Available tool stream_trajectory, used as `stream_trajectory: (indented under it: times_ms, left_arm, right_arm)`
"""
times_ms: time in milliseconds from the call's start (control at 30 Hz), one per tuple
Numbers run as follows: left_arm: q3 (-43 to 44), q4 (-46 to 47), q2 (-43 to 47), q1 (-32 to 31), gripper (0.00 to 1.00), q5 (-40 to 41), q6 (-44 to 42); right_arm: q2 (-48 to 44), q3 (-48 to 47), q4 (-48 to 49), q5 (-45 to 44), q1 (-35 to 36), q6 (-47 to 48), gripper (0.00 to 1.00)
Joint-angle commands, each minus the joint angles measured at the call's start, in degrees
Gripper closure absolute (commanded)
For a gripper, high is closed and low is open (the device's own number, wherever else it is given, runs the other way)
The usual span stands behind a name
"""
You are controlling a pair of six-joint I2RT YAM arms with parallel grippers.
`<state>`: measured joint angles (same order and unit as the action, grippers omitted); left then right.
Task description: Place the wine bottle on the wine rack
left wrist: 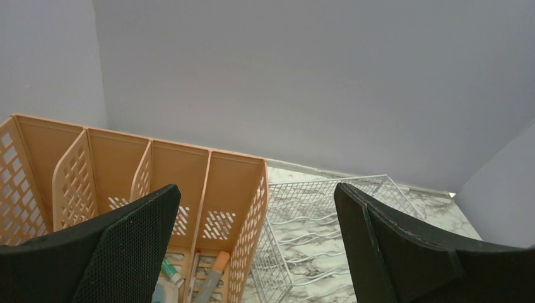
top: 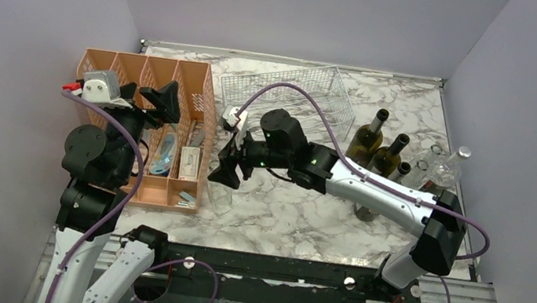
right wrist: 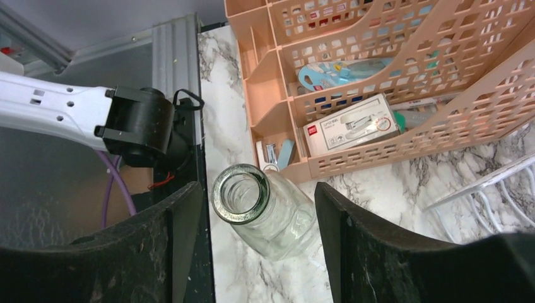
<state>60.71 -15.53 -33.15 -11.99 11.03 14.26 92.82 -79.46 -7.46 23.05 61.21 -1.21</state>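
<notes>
A clear glass wine bottle point(right wrist: 268, 214) stands upright on the marble table, just off the near corner of the orange organiser; in the top view it is a faint clear shape point(top: 221, 196). My right gripper point(right wrist: 255, 190) point(top: 227, 168) hangs over it, one finger on each side of the neck, open, with a gap on both sides. The white wire wine rack point(top: 289, 95) point(left wrist: 315, 221) sits at the back middle, and its edge shows in the right wrist view point(right wrist: 489, 186). My left gripper point(left wrist: 255, 192) point(top: 165, 101) is wide open above the organiser, holding nothing.
The orange mesh organiser point(top: 172, 82) point(right wrist: 391, 95) with stationery stands at the left, beside the rack. Three dark green bottles point(top: 377, 147) and clear ones point(top: 445, 167) stand at the right edge. The left arm's base point(right wrist: 135, 123) is near the table's front edge.
</notes>
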Motion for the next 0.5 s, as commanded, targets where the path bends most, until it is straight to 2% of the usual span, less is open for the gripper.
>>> stream_trajectory:
  times_ms: [0,300,467]
  left_arm:
    - [-0.38,0.49,-0.84,0.34,0.01,2.55,3.14]
    - [0.26,-1.55,-2.89,0.32,0.01,-1.31,2.02]
    - [-0.51,-1.94,-4.07,0.35,0.01,-3.46,1.32]
  right_arm:
    - [0.13,1.47,7.68,-1.32,0.59,1.92,0.34]
    - [-0.37,7.59,16.86,0.26,1.05,4.93,0.54]
    - [-1.94,9.46,18.83,-0.18,1.06,6.17,0.72]
